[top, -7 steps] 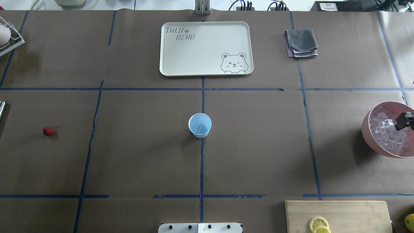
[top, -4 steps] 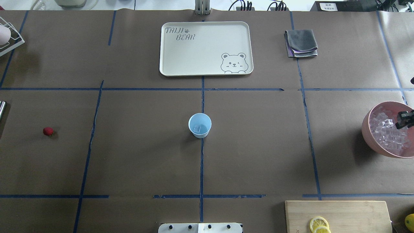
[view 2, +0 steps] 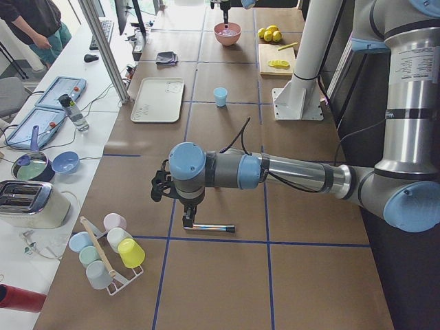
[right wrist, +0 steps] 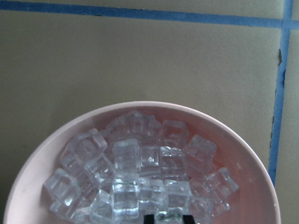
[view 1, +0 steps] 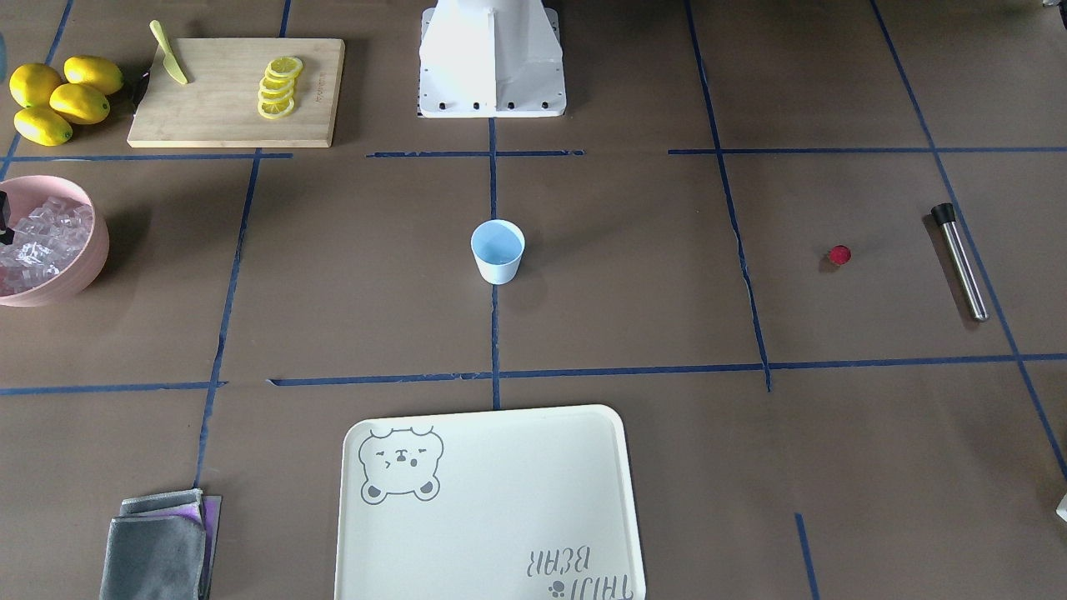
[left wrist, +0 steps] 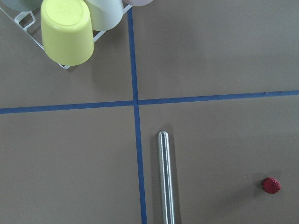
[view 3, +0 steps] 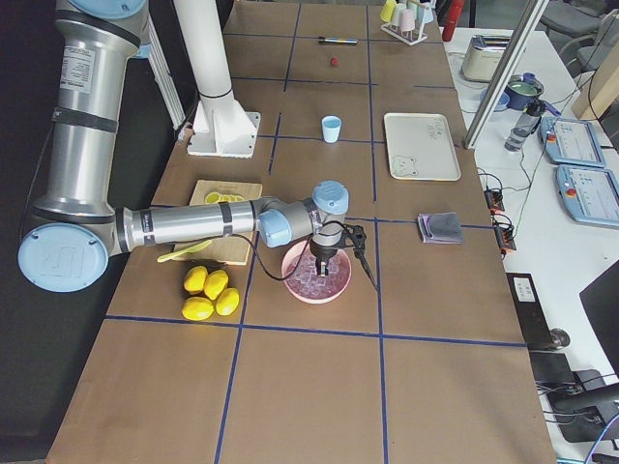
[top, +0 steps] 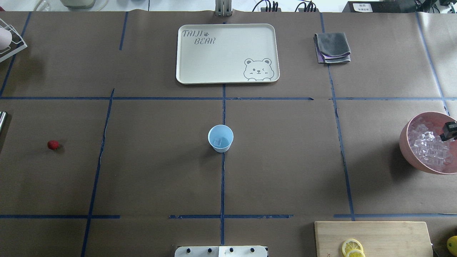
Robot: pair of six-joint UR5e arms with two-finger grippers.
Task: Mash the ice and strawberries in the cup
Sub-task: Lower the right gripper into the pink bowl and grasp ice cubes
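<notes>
Over the pink bowl (top: 404,150) of ice (top: 426,148), the right tool (top: 448,132) has edged outward; whether its opening has changed cannot be told.

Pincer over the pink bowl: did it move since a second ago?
Yes. The right pincer slid a little toward the overhead view's right edge, above the ice in the pink bowl. It most likely grabbed ice. The cup and strawberry stayed put.

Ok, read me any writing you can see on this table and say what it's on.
"TAIJI BEAR", with a paw print: on the cream tray, beside a bear drawing.
White label on the black box at the far table edge: too small to read.
Small print on the cutting board edge: too small to read.
</notes>
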